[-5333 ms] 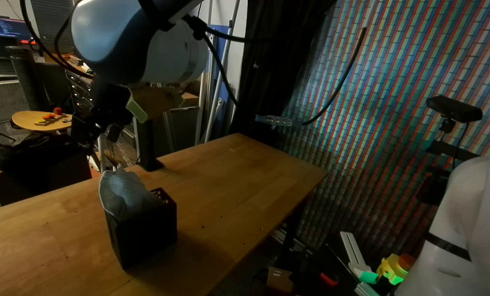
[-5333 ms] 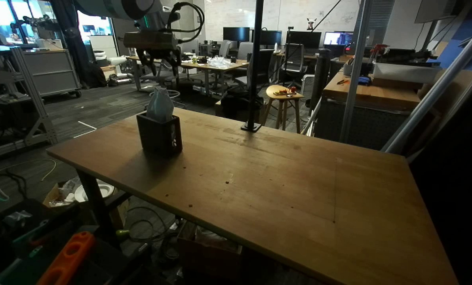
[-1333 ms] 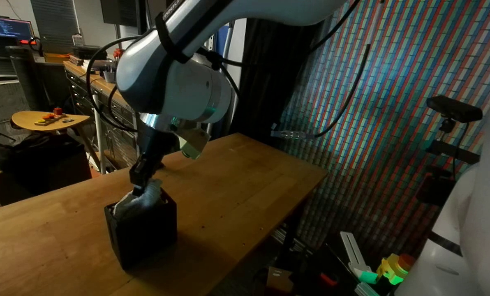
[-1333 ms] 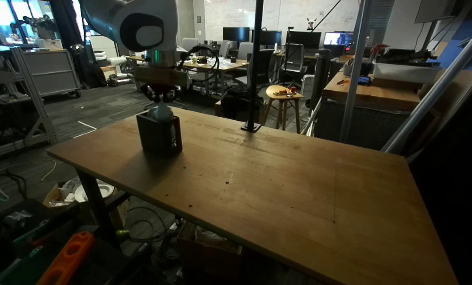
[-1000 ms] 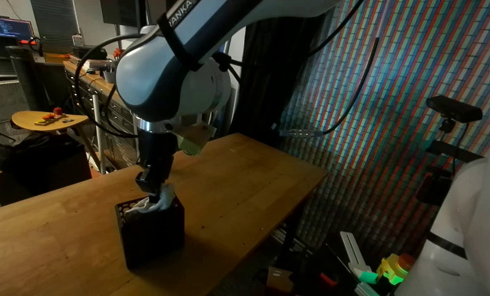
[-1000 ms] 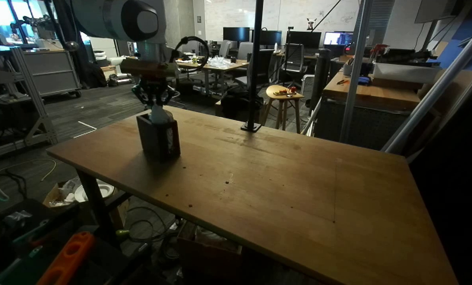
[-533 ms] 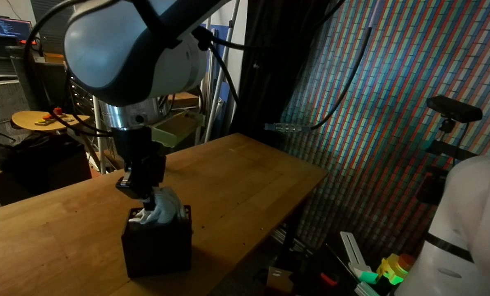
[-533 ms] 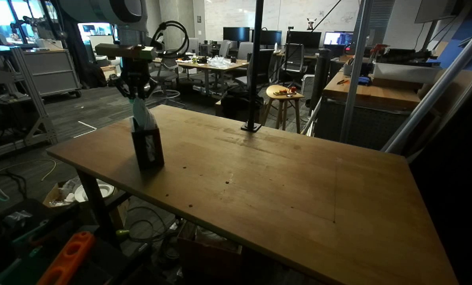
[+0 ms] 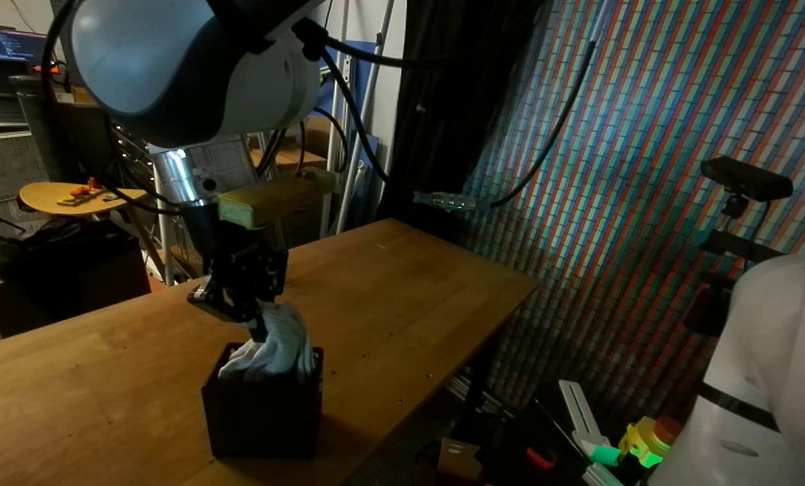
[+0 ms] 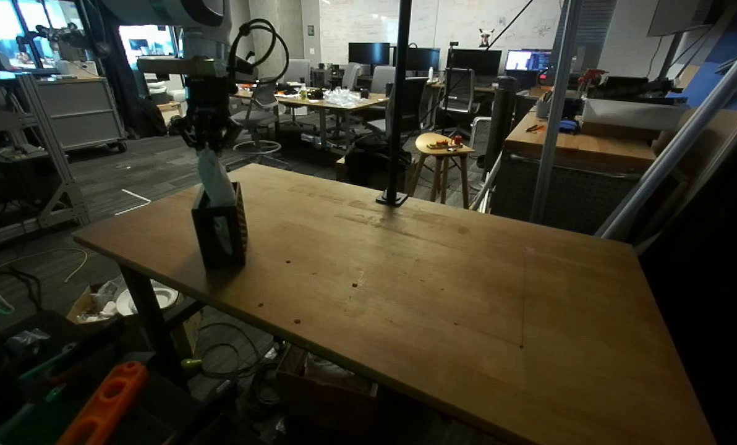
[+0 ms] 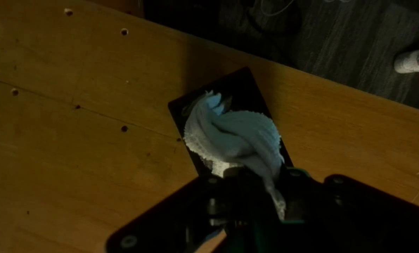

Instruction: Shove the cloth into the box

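Cloth (image 9: 284, 347) first, please. Where is it?

The low part is down in the box (image 9: 261, 422). The top part sticks up out of it, pale and soft, all twisted and folded.

And the jaws?

They are over the box, nearly all the way closed. They pinch the top of the cloth tight. In the wrist view, the cloth goes up right between them.

What is the box like?

Black and open at the top. It sits on the worktop (image 10: 405, 296), near the edge. In an exterior view, a pale patch (image 10: 222, 233) shows in its side.

What is over it?

The big arm (image 9: 267, 94) bends down to it.

Anything else on the worktop?

Yes, a black post (image 10: 397, 117) stands at the back edge, well apart from the box. I see little holes (image 11: 124, 129) in the worktop, too.

And past the worktop?

A stool (image 10: 425, 139) with small bright things (image 10: 446, 143) on it. Far behind that are some screens (image 10: 368, 53).
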You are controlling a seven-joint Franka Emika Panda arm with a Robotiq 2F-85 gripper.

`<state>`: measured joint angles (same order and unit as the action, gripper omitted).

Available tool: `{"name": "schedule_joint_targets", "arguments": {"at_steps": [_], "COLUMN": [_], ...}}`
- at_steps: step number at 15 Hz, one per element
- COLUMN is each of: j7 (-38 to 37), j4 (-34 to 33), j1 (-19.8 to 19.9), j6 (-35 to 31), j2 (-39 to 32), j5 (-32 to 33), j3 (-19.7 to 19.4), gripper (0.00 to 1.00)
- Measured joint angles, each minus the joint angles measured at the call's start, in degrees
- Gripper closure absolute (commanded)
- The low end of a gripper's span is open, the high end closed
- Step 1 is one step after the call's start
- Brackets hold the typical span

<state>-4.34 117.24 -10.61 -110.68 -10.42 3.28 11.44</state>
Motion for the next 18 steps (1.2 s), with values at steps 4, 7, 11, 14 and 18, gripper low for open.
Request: {"name": "schedule_joint_targets", "arguments": {"at_steps": [4, 7, 11, 14, 18], "j7": [-7.92, -13.25, -18.35, -21.36, -25.98], "j4": [-1.21, -2.09, -2.54, -2.59, -2.36], "j1": [0.0, -0.02, -0.24, -0.72, -1.56], "j6": [0.86, -0.55, -3.54, -4.83, -5.01], "j2": [-1.26, -2.27, -3.68, -4.62, -5.44], "j5": [-0.73, -1.65, -1.85, -1.85, -1.71], "j3": [-0.22, -0.27, -0.49, -0.96, -1.79], "gripper": [0.97, 0.97, 0.97, 0.97, 0.97]}}
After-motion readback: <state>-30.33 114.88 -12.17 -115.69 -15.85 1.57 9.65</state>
